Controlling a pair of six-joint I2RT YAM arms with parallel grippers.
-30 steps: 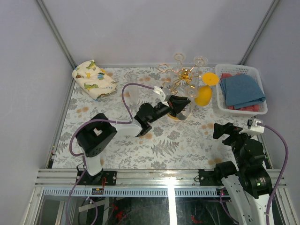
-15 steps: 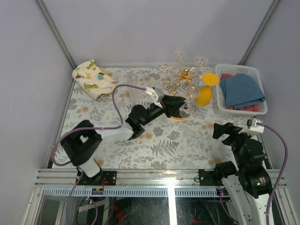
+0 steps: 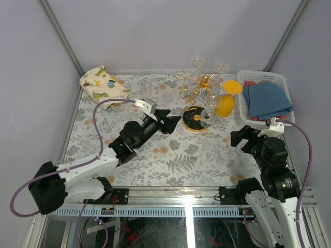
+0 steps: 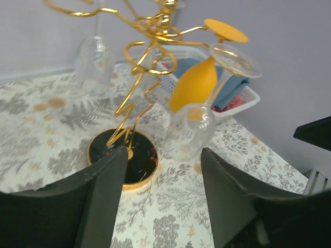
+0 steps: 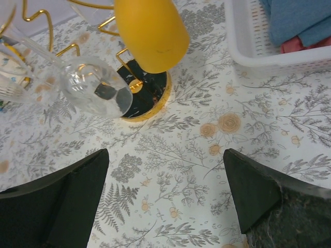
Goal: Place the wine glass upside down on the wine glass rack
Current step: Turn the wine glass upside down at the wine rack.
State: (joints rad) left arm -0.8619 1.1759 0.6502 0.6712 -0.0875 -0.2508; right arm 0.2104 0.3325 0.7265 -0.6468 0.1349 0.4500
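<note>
On the table (image 3: 170,165) the left arm (image 3: 103,160) has swung back to the left, away from the rack (image 3: 199,85). The left jaws, a second ago closed in on the wine glass right over the rack's base (image 4: 124,155), now stand roughly half open with nothing between them, well short of that base. The right arm (image 3: 271,157) waits at the right edge below the basket (image 3: 243,111), shifted only a little from where it was. The right jaws gape as wide as they go and hold nothing. The rack stands at the far middle of the table, unmoved. The wine glass (image 4: 189,132) now appears to hang from one of the rack's looped arms, foot up and bowl down, tilted, its bowl just beside the base and next to a yellow glass (image 4: 194,85) hung the same way. Whether its rim touches the table I cannot tell. By the look of it the release is done and the rack carries the glass, so the placing seems finished, and the left arm need only keep clear of the stem
</note>
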